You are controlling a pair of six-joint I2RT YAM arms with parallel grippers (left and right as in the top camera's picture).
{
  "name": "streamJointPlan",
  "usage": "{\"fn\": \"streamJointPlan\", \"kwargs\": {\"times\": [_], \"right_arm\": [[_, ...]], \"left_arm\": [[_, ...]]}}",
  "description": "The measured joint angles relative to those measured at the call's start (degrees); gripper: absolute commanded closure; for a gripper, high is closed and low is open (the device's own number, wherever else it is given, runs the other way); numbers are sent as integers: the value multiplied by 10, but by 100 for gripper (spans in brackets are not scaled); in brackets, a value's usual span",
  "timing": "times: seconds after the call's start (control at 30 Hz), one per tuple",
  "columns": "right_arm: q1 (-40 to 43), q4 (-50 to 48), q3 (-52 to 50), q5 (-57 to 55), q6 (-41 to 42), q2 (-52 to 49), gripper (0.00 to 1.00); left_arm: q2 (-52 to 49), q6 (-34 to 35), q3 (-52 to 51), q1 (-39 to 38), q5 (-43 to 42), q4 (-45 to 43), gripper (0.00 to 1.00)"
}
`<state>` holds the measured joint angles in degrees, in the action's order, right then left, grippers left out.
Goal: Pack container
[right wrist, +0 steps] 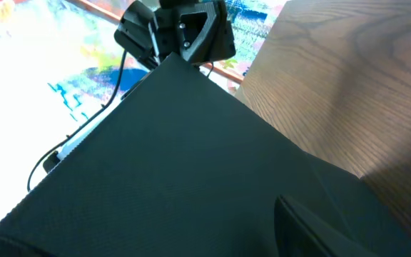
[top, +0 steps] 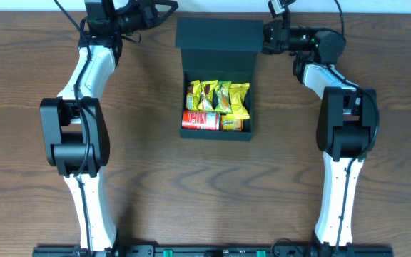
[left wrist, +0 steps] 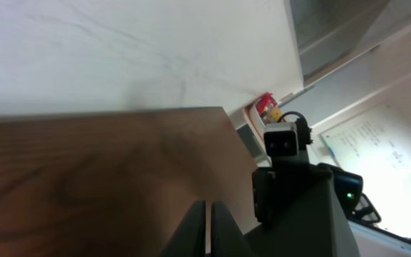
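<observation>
Container [top: 218,64] sits mid-bench [top: 148,164] toward the far edge, holding yellow packets [top: 218,96] and a red packet [top: 200,120]. We judge the filling done. Lid [top: 218,34] stands open, so closing is left. Right gripper [top: 268,36] is at the lid's right edge; we cannot tell its grasp. Left gripper [top: 164,10] is clenched and empty near the far edge.

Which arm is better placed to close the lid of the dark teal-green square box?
Probably right. The right gripper sits at the right edge of the raised lid of the dark teal-green box, and the lid fills its wrist view. The left gripper hangs to the lid's left, apart from it.
</observation>
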<state>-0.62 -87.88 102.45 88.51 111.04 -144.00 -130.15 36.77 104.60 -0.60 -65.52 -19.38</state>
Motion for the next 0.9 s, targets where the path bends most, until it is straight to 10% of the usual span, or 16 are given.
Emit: {"fn": "streamJointPlan", "kwargs": {"times": [0.37,0.53,0.9], "right_arm": [[0,0,0,1,0,0,40],[0,0,0,0,5,0,8],[27,0,0,1,5,0,1]], "left_arm": [[0,-41,0,-37,-37,42,94],[0,-50,0,-32,-85,42,94],[0,-53,0,-29,-167,41,92]]}}
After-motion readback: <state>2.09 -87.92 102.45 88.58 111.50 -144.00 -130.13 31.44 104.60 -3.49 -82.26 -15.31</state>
